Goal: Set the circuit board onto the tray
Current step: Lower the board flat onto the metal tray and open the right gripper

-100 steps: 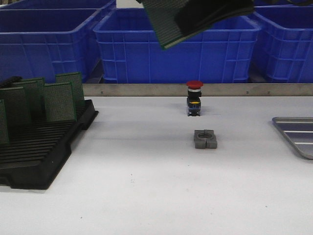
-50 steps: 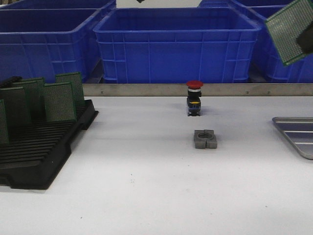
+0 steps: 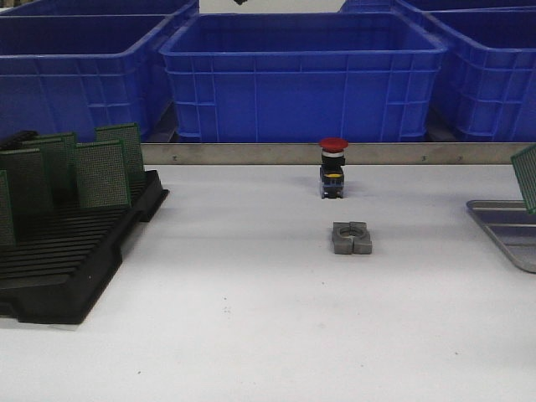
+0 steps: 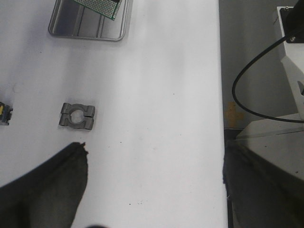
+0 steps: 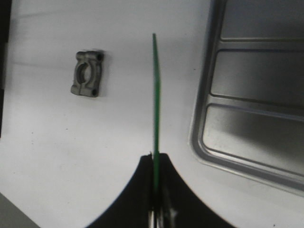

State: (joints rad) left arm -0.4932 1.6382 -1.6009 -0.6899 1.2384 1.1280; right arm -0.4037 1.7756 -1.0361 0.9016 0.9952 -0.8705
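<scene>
Looking through the right wrist camera, I see the right gripper (image 5: 155,190) clamped on the green circuit board (image 5: 156,104), which shows edge-on between the dark fingers. The board hangs over the white table (image 5: 95,142), just beside the rim of the silver tray (image 5: 247,118), and I cannot tell if it touches anything below. In the front view only a corner of the board (image 3: 528,176) is visible at the right edge, above the tray (image 3: 507,230). The left wrist camera shows the board (image 4: 99,7) over the tray (image 4: 90,28) from far away. The left gripper (image 4: 152,190) has its two fingers wide apart, with nothing between them. A grey metal clamp block (image 3: 351,237) lies in the middle of the table, and a red push button (image 3: 333,167) stands behind it. On the left, a black rack (image 3: 71,251) holds more green boards (image 3: 100,172).
</scene>
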